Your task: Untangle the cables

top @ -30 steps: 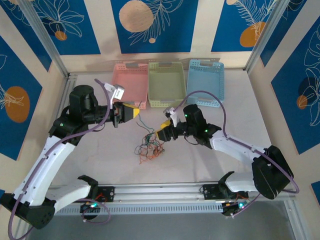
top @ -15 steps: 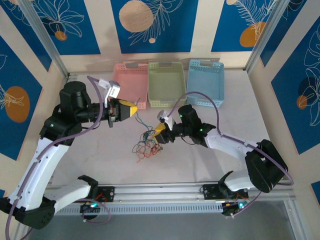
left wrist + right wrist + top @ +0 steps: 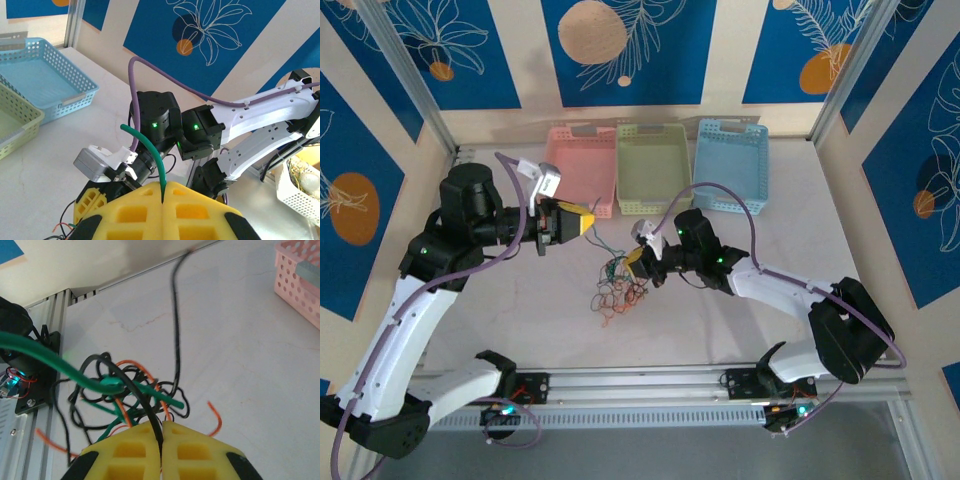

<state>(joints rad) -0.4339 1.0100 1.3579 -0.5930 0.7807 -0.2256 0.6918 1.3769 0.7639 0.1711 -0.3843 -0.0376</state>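
The cables (image 3: 618,285) lie as a loose tangle of black, orange, red and green wires on the white table between the two arms. My left gripper (image 3: 582,221) hovers up and left of the tangle, shut on a green cable (image 3: 150,150) that rises from between its yellow pads (image 3: 135,210). That green cable (image 3: 601,246) runs down to the tangle. My right gripper (image 3: 635,262) sits at the tangle's right edge, shut on a black cable (image 3: 145,405). Green, orange and black loops of the tangle (image 3: 120,385) lie just ahead of its fingertips.
A pink basket (image 3: 582,165), a green basket (image 3: 653,165) and a blue basket (image 3: 732,160) stand in a row at the back. The metal rail (image 3: 640,385) runs along the near edge. The right arm's wrist (image 3: 155,120) is close in front of my left gripper.
My right gripper slid left into the tangle and shut on the black cable. My left gripper, holding the green cable, lifted up and back a little, then held still.
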